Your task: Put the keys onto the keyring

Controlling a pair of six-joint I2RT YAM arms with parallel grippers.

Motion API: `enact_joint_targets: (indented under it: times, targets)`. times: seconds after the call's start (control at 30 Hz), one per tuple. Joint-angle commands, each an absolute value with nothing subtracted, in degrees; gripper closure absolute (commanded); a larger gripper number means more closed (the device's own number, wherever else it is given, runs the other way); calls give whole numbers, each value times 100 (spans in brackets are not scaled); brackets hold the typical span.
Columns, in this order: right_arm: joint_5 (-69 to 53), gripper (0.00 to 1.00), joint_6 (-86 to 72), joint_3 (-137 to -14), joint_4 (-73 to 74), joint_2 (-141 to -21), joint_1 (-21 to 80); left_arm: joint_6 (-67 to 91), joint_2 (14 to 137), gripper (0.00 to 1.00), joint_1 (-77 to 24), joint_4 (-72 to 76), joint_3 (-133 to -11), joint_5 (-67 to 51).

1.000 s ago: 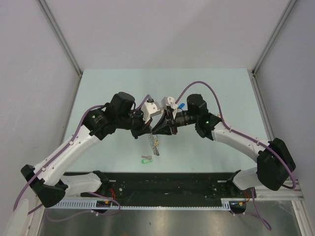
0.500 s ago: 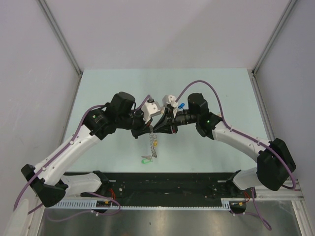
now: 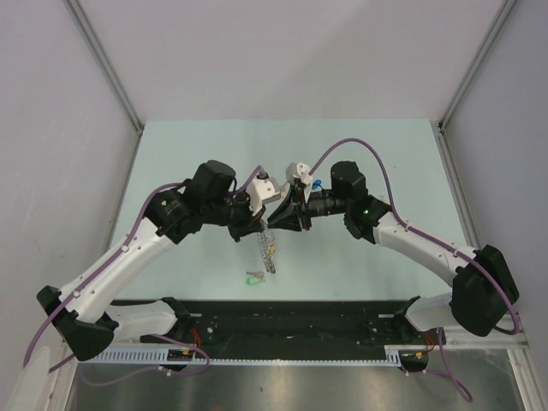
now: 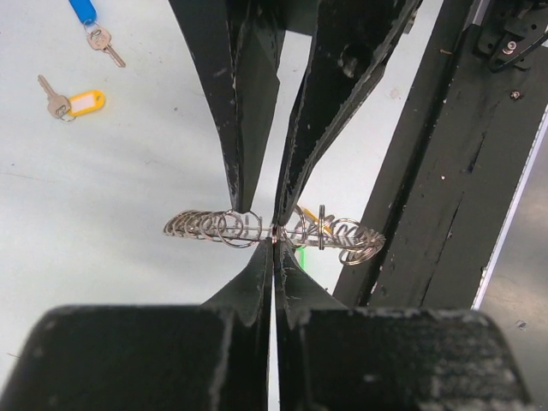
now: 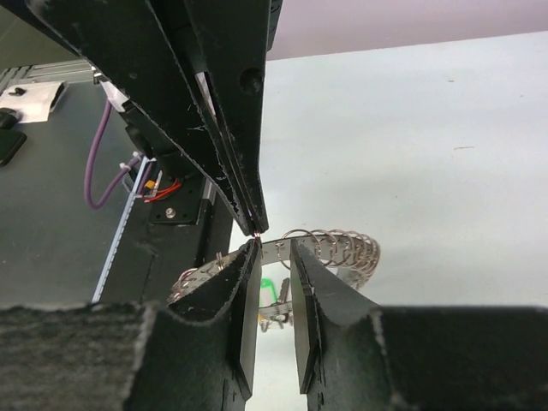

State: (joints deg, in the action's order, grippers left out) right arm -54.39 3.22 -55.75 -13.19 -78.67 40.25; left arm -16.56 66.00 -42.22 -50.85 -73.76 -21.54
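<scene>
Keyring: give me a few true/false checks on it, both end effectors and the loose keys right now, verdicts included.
1. The left end effector is shut on the keyring. True.
2. The keyring lies flat on the table. False: it is held up off the table, between the two end effectors.
3. A green-tagged key lies on the table, on the arm-base side of the keyring. True.
4. The right end effector has its jaws fully shut. False: a gap shows between them, and the keyring crosses it.
5. The yellow-tagged key already hangs on the keyring. False: it lies loose on the table near a blue-tagged key.
</scene>
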Motion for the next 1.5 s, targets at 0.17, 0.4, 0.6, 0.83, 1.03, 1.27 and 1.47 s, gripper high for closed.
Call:
enact_joint_targets:
  times: [0.17,0.4,0.6,0.83,1.03,1.27,1.47]
  targets:
    - [-5212,80,597,-5818,-1090,-7761,4069,-1749,6486,100,-4263,-5010,-7620,-2294]
    - [-5309,82,598,-5810,-1169,-7761,4166,-1731,6495,100,-4263,-5019,-7620,-2294]
    - [-5326,82,589,-5810,-1187,-7725,4175,-1714,6486,100,-4263,-5019,-7629,-2267]
    - [-5405,82,598,-5810,-1204,-7796,4236,-1688,6504,100,-4263,-4975,-7638,-2241]
    - [-5370,83,694,-5818,-1055,-7726,4245,-1670,6521,100,-4263,-5001,-7620,-2171]
    - [-5309,84,659,-5810,-1160,-7848,4254,-1670,6451,100,-4271,-4957,-7629,-2364]
    - [-5361,88,615,-5810,-1292,-7936,4280,-1696,6434,100,-4280,-4957,-7603,-2426]
